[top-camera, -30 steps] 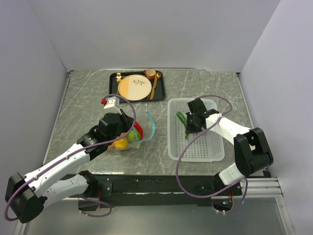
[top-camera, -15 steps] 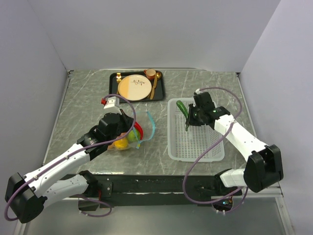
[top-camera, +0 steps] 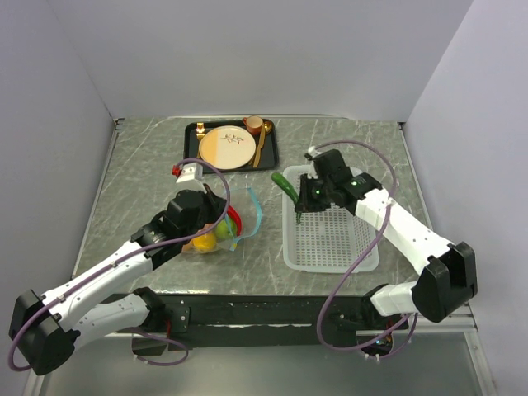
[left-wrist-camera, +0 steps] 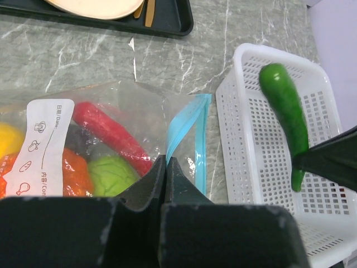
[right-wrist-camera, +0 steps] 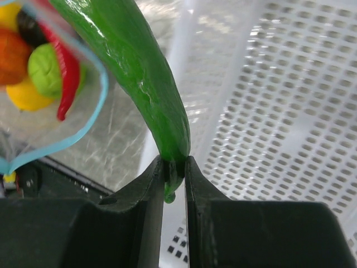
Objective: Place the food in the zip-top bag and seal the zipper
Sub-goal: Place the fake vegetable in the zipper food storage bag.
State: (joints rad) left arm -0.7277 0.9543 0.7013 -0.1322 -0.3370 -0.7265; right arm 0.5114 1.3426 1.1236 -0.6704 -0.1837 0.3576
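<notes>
1. Right wrist view: the long, glossy green toy chili (right-wrist-camera: 139, 72) is clamped by its thin tail end in the right gripper (right-wrist-camera: 174, 167). The fat body juts out ahead of the fingers, probably so that it can enter the bag first.
2. The chili hangs in the air over the left rim of the white rectangular mesh basket (top-camera: 330, 247). It points toward the bag and looks to be on its way across.
3. The clear, floppy plastic zip-top bag (left-wrist-camera: 128, 100) lies on the grey marbled table (top-camera: 148, 181) just left of the basket. Its mouth faces the basket.
4. The zipper, a thin light blue strip (left-wrist-camera: 189, 131), stands parted in a loop and is not sealed, which leaves a gap for the chili.
5. The left gripper (left-wrist-camera: 166, 164) is pinched tight on the bag's film just under the blue strip. This grip likely props the limp lip up so that the mouth does not fall shut.
6. Already inside the bag are a red toy chili (left-wrist-camera: 109, 137), a round green lime (left-wrist-camera: 111, 174), an orange piece (left-wrist-camera: 75, 173) and a yellow lemon (left-wrist-camera: 8, 139). A white printed label (left-wrist-camera: 44, 139) sits over them.
7. What shows of the basket's floor holds no other food, so this chili seems to be the last piece. Sealing is not yet begun.
8. A black tray (top-camera: 190, 148) with a round cream-and-tan plate (top-camera: 224, 147) sits at the far edge, well apart and not involved.
</notes>
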